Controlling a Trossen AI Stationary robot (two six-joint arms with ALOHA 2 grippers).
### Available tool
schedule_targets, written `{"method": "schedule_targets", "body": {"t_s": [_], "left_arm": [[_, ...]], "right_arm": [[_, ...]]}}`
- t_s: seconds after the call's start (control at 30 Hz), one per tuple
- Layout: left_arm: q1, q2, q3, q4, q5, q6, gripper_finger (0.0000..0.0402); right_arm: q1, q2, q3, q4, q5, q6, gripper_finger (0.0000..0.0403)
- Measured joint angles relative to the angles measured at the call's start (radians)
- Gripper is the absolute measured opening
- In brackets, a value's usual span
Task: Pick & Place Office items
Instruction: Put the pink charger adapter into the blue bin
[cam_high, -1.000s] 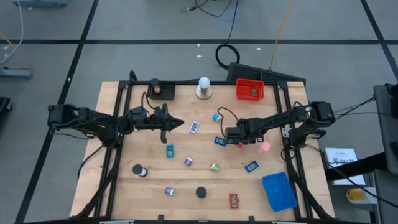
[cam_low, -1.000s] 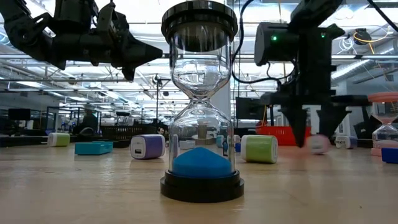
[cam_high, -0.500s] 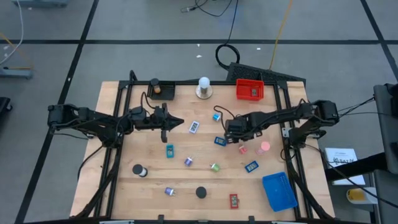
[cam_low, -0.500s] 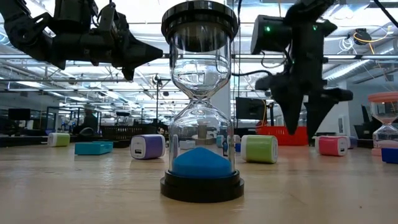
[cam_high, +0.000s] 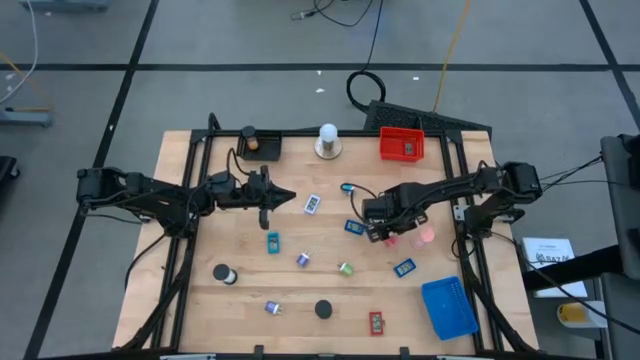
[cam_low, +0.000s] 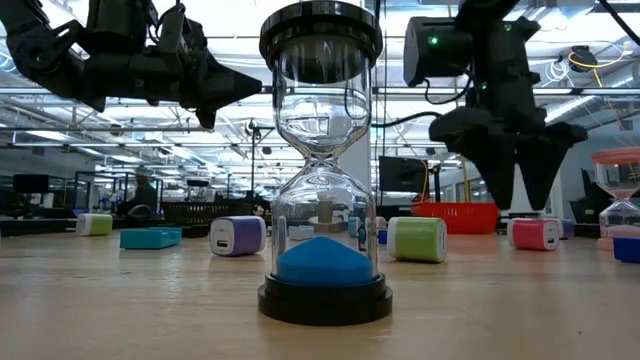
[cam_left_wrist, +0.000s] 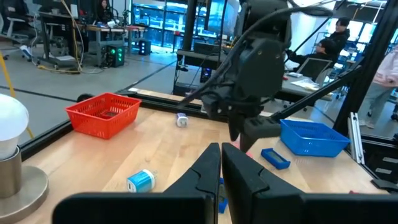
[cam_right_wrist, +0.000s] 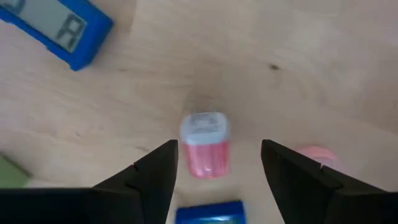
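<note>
The office items lie scattered on the wooden table (cam_high: 200, 300). Among them are a pink piece with a white end (cam_right_wrist: 205, 149), blue flat rectangles (cam_high: 312, 203) (cam_high: 404, 267), a teal one (cam_high: 273, 241), a black cylinder (cam_high: 227, 273) and a red rectangle (cam_high: 376, 322). My right gripper (cam_right_wrist: 217, 149) points down, open, just above the pink piece (cam_high: 390, 240), one finger on each side, clear of it. Over the table's left middle, my left gripper (cam_high: 290, 198) hovers level and shut (cam_left_wrist: 221, 158) with nothing in it.
A red tray (cam_high: 402, 144) stands at the far right and a blue tray (cam_high: 448, 306) at the near right. A white knob on a round base (cam_high: 327, 140) stands at the far middle. An hourglass with blue sand (cam_low: 322, 170) stands near the front edge, a pink one (cam_high: 427, 236) right of my right gripper.
My right gripper has risen from the table top and rolled about its own axis. The pink piece, blurred between its fingertips a second ago, now lies still on the table below it. My left arm has kept still.
</note>
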Motion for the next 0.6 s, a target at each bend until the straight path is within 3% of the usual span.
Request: {"method": "schedule_targets", "body": {"t_s": [0.3, 0.6], "left_arm": [[0.0, 0.0, 0.0, -0.005, 0.0, 0.004, 0.0019], [0.001, 0.0, 0.0, -0.01, 0.0, 0.004, 0.0019]], "right_arm": [[-0.014, 0.097, -0.016, 0.059, -0.028, -0.074, 0.022], [-0.013, 0.133, -0.016, 0.081, -0.041, -0.108, 0.0146]]}}
